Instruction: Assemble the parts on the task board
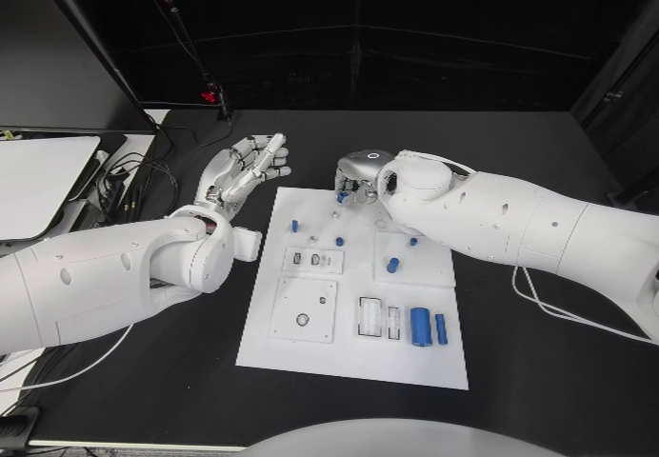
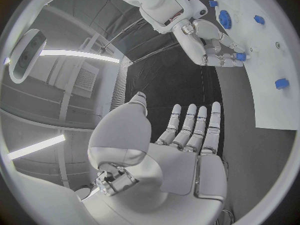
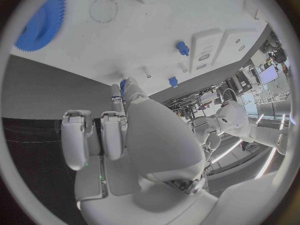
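Roughly in the middle of the black desk (image 1: 165,381) lies the white task board (image 1: 354,357), and most of its blue parts look unplaced: two cylinders (image 1: 429,327) lie side by side near its near right corner, a small peg (image 1: 292,226) stands by the left edge, and other pieces (image 1: 393,265) sit loose further in. At the far edge the right robot hand (image 1: 357,181) pinches a small blue part (image 2: 240,57) between its fingertips, just over the board. The left robot hand (image 1: 248,167) hovers beside the board's far left corner, fingers straight and apart, holding nothing. Judging by this, assembly is at an early stage, with most pieces left.
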You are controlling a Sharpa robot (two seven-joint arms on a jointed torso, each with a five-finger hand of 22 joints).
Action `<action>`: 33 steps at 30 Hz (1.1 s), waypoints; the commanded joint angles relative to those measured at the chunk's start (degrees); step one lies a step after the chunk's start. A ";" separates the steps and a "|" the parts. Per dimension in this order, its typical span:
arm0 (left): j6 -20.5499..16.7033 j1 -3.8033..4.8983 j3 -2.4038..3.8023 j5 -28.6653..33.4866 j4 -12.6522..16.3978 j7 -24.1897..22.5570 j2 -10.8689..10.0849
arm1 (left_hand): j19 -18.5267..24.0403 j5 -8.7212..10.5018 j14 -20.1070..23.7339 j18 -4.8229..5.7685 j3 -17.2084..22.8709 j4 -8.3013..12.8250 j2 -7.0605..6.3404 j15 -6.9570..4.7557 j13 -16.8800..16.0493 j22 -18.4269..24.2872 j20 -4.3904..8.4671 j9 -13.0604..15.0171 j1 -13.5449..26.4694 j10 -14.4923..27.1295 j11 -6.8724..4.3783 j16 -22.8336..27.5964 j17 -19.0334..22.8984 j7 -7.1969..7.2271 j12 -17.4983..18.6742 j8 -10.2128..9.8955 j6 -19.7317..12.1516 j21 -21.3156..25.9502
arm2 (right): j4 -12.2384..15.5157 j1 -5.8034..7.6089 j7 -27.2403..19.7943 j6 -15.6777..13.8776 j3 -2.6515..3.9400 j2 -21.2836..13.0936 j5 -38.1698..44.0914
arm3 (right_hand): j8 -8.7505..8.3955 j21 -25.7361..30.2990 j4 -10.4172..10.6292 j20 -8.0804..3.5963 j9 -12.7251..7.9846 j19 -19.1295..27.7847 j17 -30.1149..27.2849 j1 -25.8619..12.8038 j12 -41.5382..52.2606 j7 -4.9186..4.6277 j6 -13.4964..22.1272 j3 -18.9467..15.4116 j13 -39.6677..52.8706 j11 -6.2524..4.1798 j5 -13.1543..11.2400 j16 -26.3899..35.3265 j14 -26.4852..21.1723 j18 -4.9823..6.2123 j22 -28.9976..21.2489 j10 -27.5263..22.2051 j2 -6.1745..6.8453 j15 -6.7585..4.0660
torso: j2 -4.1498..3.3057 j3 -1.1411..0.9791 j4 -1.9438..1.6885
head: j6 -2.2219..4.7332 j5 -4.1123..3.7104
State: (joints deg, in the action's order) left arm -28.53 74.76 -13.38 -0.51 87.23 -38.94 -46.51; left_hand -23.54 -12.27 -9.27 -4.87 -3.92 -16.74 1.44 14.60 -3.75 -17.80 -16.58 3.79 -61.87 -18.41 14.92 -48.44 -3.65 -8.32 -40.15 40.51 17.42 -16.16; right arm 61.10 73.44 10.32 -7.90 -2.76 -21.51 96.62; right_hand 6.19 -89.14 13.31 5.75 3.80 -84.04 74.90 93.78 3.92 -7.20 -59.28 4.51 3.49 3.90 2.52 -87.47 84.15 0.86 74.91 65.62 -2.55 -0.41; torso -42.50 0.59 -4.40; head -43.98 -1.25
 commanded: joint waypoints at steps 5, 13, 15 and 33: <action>0.65 0.10 0.02 -0.48 -0.01 -11.60 0.03 | 0.33 -0.42 0.11 -0.57 -0.37 0.00 0.75 0.29 0.08 0.10 -0.03 -0.06 -0.22 -0.33 0.10 0.34 0.00 -8.64 0.02 -0.35 0.32 -0.04 | -0.33 0.09 -0.11 0.09 0.03 0.29 0.46 | -0.20 0.29 0.20 0.47 0.00 -3.86 5.51 0.19 -0.40 0.02 0.00 0.27 -0.06 0.41 0.22 0.12 4.07 -0.05 11.83 -0.08 0.16 0.39 | 0.03 0.02 0.02 | -0.31 0.05; 0.72 0.10 0.02 -0.48 -0.01 -11.51 -0.03 | 0.33 -0.42 0.11 -0.57 -0.37 0.00 0.75 0.29 0.08 0.10 -0.03 -0.06 -0.22 -0.33 0.10 0.34 0.00 -8.64 0.02 -0.35 0.32 -0.04 | -0.94 0.03 0.56 1.17 0.03 0.61 0.46 | -0.68 0.34 0.53 0.58 -0.05 -3.77 5.24 0.09 -0.47 -0.08 0.51 0.42 -0.07 0.54 0.21 0.21 4.01 -0.02 11.70 -0.49 0.44 0.51 | 0.04 0.02 0.05 | -0.43 -0.01; 0.71 0.10 0.02 -0.48 -0.03 -11.50 -0.02 | 0.33 -0.42 0.11 -0.57 -0.37 0.00 0.75 0.29 0.08 0.10 -0.03 -0.06 -0.22 -0.33 0.10 0.34 0.00 -8.64 0.02 -0.35 0.32 -0.04 | -1.03 0.01 0.65 1.38 0.02 0.66 0.46 | -0.92 0.36 0.64 0.65 -0.07 -3.73 5.17 0.04 -0.53 -0.05 0.79 0.44 -0.08 0.62 0.21 0.23 4.00 -0.01 11.65 -0.85 0.67 0.61 | 0.04 0.02 0.01 | -0.41 -0.07; 0.81 0.11 0.01 -0.47 -0.24 -11.28 -0.04 | 0.33 -0.46 0.12 -0.56 -0.40 0.00 0.82 0.29 0.08 0.09 -0.03 -0.06 -0.27 -0.33 0.10 0.35 0.00 -8.64 0.03 -0.37 0.32 -0.06 | -0.31 -0.12 -0.94 -2.78 0.01 0.03 -2.12 | -1.95 1.50 2.39 2.92 0.23 -1.89 -0.11 -5.66 0.12 -3.60 10.57 -3.46 0.26 3.48 0.16 1.99 2.85 0.67 8.92 -9.14 4.82 2.99 | 0.03 0.03 0.07 | -0.68 0.09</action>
State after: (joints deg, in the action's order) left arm -28.43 74.76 -13.38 -0.51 87.02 -38.94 -46.56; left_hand -23.54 -12.50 -9.27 -4.87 -3.92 -16.74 1.75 14.60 -3.75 -17.76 -16.57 3.79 -62.18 -18.41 14.92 -48.44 -3.66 -8.32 -40.15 40.51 17.42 -16.16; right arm 60.61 73.21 10.41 -8.18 -2.78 -21.38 95.83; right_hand 3.97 -87.81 15.79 8.42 3.97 -84.03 74.85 88.57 3.69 -10.48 -48.67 1.36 3.69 7.27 2.82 -85.69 83.96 0.86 74.91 56.70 2.32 2.07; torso -42.47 0.60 -4.36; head -44.70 -1.20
